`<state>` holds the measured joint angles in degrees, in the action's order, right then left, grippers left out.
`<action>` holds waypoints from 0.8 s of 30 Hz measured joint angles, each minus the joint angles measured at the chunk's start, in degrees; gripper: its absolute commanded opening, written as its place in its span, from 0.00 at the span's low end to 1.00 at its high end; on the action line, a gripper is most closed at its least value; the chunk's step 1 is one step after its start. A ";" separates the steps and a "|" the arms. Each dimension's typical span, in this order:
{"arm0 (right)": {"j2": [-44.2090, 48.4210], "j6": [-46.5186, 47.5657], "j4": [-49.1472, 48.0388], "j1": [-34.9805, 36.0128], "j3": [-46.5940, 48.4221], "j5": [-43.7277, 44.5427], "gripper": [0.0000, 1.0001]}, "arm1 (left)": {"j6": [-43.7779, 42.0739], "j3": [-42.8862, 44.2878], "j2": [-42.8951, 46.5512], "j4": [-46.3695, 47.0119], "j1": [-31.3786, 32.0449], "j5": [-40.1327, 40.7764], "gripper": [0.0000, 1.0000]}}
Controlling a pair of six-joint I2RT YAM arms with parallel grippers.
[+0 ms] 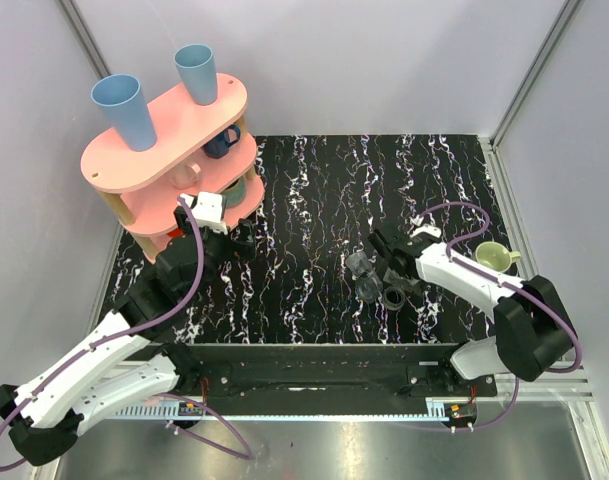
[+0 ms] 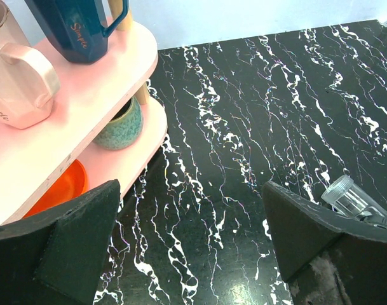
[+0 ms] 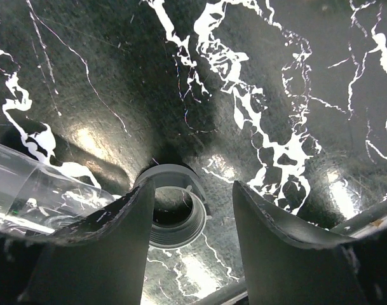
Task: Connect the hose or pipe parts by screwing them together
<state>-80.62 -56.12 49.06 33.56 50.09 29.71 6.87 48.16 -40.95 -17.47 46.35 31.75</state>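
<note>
Both jaws of the right gripper (image 3: 192, 190) straddle the grey threaded plastic ring nut (image 3: 177, 236), half-open, unclamped; closing off-centre could knock it into the clear plastic tube (image 3: 34, 190). Left gripper (image 2: 190, 190) gapes, empty.

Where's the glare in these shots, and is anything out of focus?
Right wrist view: glare patches on the table either side of the threaded nut, which lies in shadow between the fingers of the right claw; those fingers look soft, too near the lens. Left wrist view: a faint sheen low on the table, the rest sharp. Top view: even light, little glare.
</note>
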 measured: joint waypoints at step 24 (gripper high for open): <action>2.45 -1.40 -2.64 -0.02 -3.69 -3.13 0.51 | -0.66 0.00 -0.04 0.00 0.28 0.02 0.98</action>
<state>-78.17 -57.52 46.41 33.54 46.39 26.59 6.22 48.16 -40.99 -17.47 46.63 31.77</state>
